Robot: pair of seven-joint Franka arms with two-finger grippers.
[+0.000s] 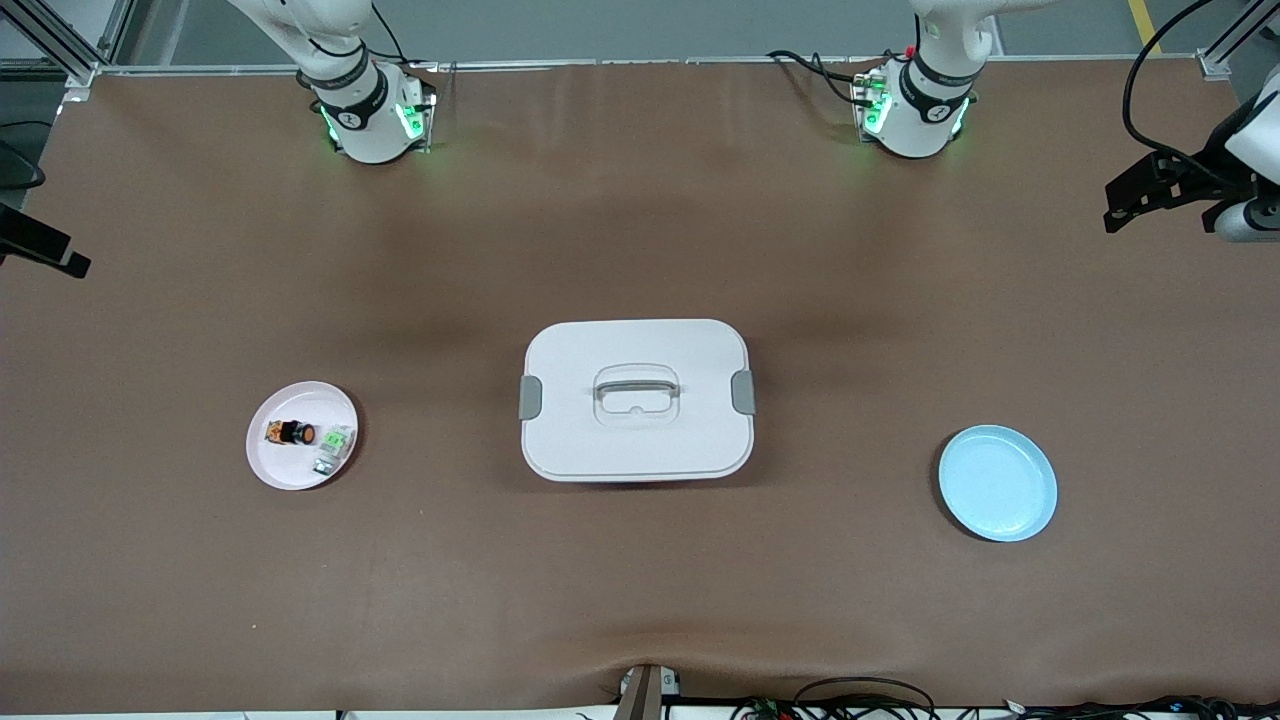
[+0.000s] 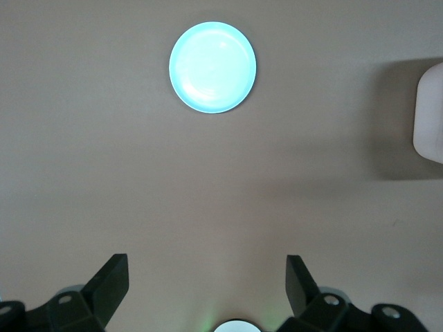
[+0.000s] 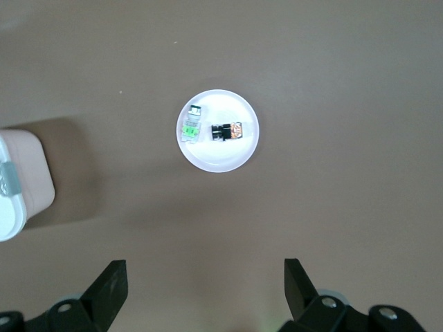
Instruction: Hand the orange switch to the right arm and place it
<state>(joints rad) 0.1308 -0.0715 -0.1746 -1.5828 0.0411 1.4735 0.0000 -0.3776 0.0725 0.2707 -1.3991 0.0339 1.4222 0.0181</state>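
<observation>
2 parts, orange switch [image 1: 291,433] included, lie on pink plate.

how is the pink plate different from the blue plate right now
The pink plate holds the orange switch and a small green-and-clear part; the blue plate holds nothing. The pink plate lies toward the right arm's end of the table, the blue plate toward the left arm's end. The pink plate looks slightly smaller. Both are round, shallow, flat on the table, flanking the white lidded box.
</observation>
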